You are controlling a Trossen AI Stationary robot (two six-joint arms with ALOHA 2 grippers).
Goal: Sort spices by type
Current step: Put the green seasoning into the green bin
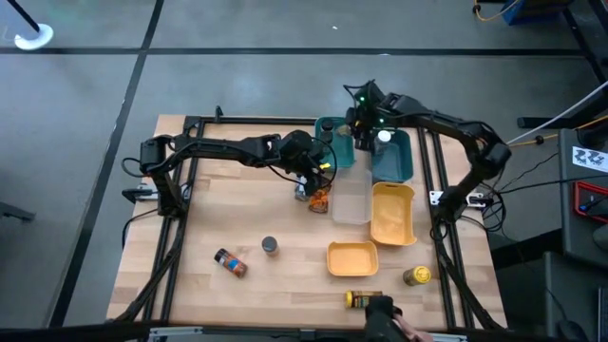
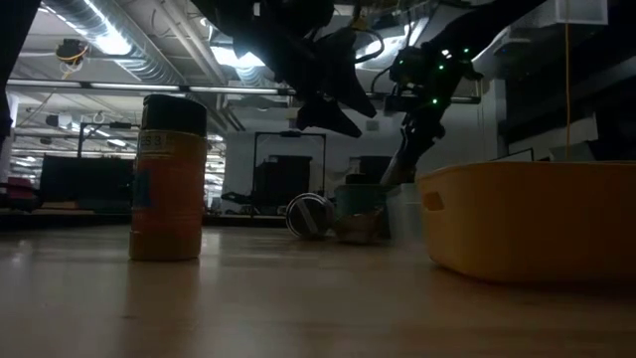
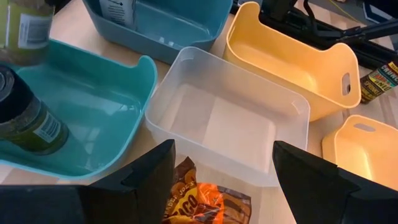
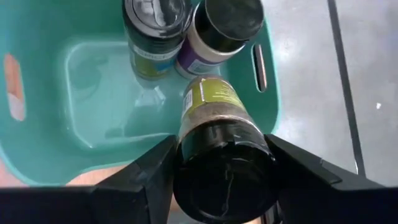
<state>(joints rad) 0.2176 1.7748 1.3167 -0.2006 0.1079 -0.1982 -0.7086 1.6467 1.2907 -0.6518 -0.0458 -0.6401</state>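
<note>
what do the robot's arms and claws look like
Both arms are dark, jointed and slim, with thin black cables along them. The left claw has two broad, wedge-shaped matte black fingers; the right claw looks the same. The right arm's wrist shows small green lights.

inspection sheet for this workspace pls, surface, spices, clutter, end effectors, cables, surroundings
surface: light wooden table in a dark frame.
job's things: dark-lidded jar in the right end effector; two jars standing in the teal bin; orange packet on the table by the clear bin; loose spices at the table's front: orange-labelled jar, grey-lidded jar, yellow-lidded jar, bottle on its side.
clutter: two yellow bins, empty.
end effectors: left end effector open above the packet; right end effector shut on the jar over the teal bin.
cables: wires beside the table's right edge.
surroundings: grey floor; a person's hand at the front edge.
</note>
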